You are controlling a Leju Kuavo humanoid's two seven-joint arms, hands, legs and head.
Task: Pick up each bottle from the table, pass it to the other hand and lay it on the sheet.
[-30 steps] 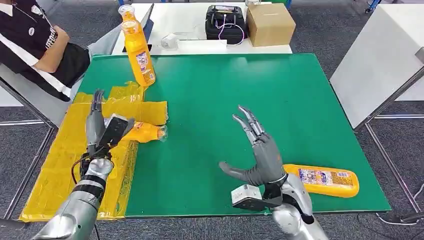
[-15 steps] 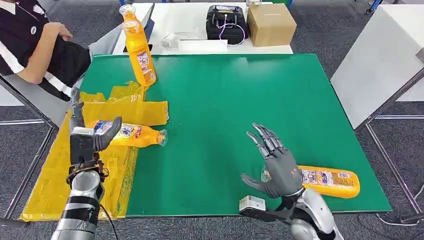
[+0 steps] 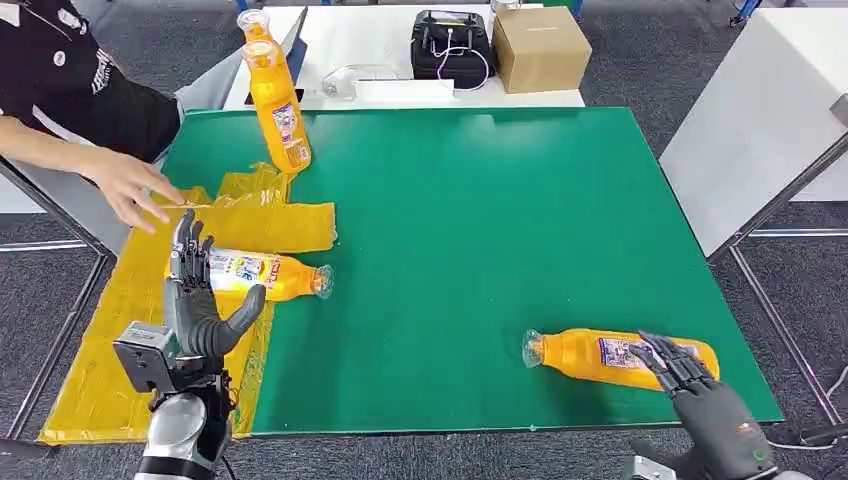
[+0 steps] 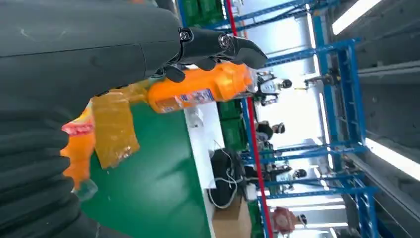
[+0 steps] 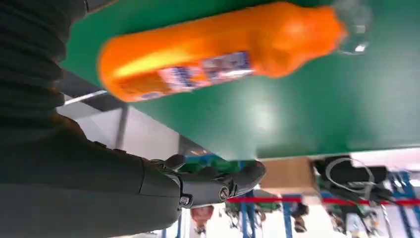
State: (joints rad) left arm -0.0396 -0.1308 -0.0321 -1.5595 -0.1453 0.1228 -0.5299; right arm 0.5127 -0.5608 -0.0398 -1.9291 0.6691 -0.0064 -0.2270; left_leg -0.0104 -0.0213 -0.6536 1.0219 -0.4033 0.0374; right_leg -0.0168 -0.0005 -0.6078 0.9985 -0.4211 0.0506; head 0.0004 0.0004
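At left of frame, on yellow sheet (image 3: 120, 330): bottle (image 3: 262, 273) laid on side, neck overhanging onto green table (image 3: 470, 210). Left hand (image 3: 200, 300) raised just beside it, fingers spread, nothing grasped. Second bottle (image 3: 618, 358) lying at lower right near table edge; right hand (image 3: 715, 420) seen beside it, fingers released, fingertips over its base end. Third bottle (image 3: 278, 108) upright, upper left. Person's hand (image 3: 135, 190) extended over sheet.

cardboard box (image 3: 540, 47), black case (image 3: 449, 44), person's hand (image 3: 135, 190)
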